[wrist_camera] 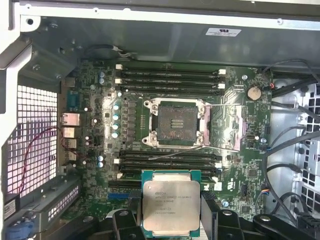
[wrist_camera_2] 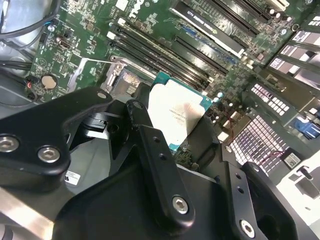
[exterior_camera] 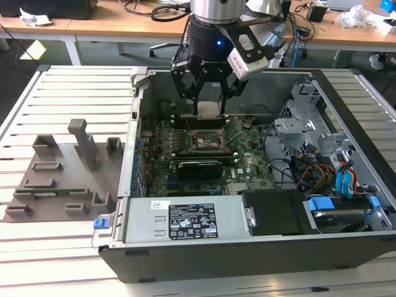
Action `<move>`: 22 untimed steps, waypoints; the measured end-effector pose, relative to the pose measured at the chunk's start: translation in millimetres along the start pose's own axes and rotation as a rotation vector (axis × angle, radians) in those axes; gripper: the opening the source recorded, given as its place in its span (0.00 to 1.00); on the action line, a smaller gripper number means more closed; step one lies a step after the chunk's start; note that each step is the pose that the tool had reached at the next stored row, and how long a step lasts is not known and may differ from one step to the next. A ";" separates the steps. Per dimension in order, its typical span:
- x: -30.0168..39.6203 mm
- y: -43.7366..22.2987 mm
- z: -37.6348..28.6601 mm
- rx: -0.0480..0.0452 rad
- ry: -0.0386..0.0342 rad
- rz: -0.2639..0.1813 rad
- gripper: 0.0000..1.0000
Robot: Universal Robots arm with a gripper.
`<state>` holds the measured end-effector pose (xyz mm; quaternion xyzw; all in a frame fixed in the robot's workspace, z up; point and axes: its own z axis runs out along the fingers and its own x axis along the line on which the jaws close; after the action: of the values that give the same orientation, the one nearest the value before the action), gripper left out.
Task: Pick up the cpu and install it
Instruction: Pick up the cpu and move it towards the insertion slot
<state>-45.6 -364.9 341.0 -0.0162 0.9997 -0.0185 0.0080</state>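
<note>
Silvery-grey metal tops the cpu point(wrist_camera: 171, 204), which has a thin green rim and hangs in the air above the motherboard point(wrist_camera: 102, 127), not touching it. The claw point(wrist_camera: 170, 217) is clamped on the cpu, with one black finger against each of two opposite edges. The same hold shows in the second wrist view, where the cpu point(wrist_camera_2: 175, 112) is tilted between the dark fingers point(wrist_camera_2: 142, 122).

In the first wrist view the chip shows in front of the memory slots point(wrist_camera: 170, 161) beside the square black-framed socket point(wrist_camera: 175, 122), whose contact field is exposed. In the exterior view the claw point(exterior_camera: 209, 104) holds the cpu point(exterior_camera: 209, 110) over the open computer case point(exterior_camera: 247, 253), above the socket point(exterior_camera: 207, 141) and a long black expansion card point(exterior_camera: 199, 167). The case lies on a white slatted surface point(exterior_camera: 62, 93). A grey fixture tray point(exterior_camera: 55, 179) is just beside it on the exterior view's left.
</note>
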 end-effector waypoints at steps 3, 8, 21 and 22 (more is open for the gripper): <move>-3.1 3.7 2.3 0.0001 0.0001 0.000 0.55; -5.6 4.8 5.1 0.0003 0.0001 0.000 0.55; -10.9 5.3 10.5 0.0002 0.0000 0.000 0.55; -11.3 5.3 11.1 0.0002 0.0001 0.000 0.55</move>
<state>-34.3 -359.7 330.0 -0.0163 0.9997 -0.0186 0.0079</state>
